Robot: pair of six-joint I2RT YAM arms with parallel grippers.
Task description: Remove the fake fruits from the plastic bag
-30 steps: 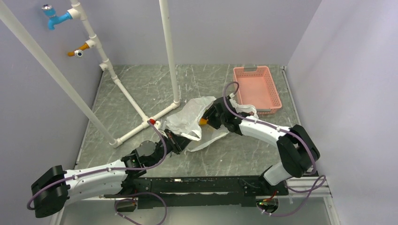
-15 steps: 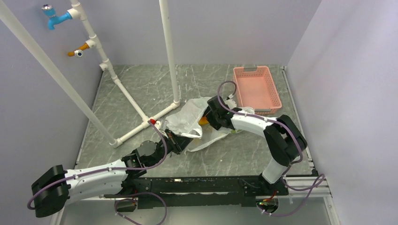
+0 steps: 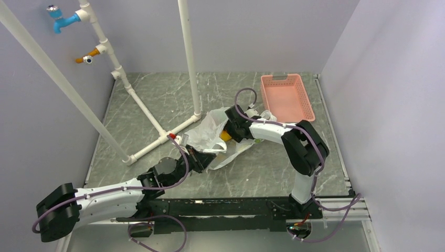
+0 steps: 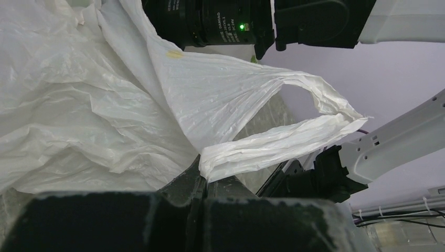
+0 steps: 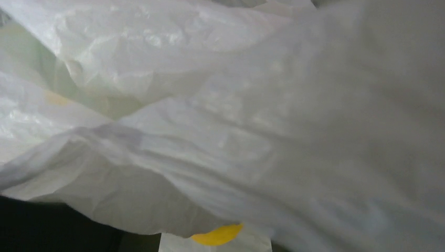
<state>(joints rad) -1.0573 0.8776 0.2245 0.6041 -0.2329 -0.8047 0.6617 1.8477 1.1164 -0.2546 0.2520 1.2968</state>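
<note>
I can see no fruit out of the plastic bag point(image 3: 209, 134) yet, so all 3 seem left to do. The bag is thin, white and crinkly, and it lies all crumpled. The left gripper point(image 4: 204, 178) has its jaws pinched tight on the bag's near edge. The right gripper point(image 3: 231, 130) pokes into the bag's mouth, and its jaws stand partly open. A smooth orange-yellow mango point(image 3: 225, 136) peeks out there. The red one is hidden, and a bit of the green one shows beside the right gripper.
</note>
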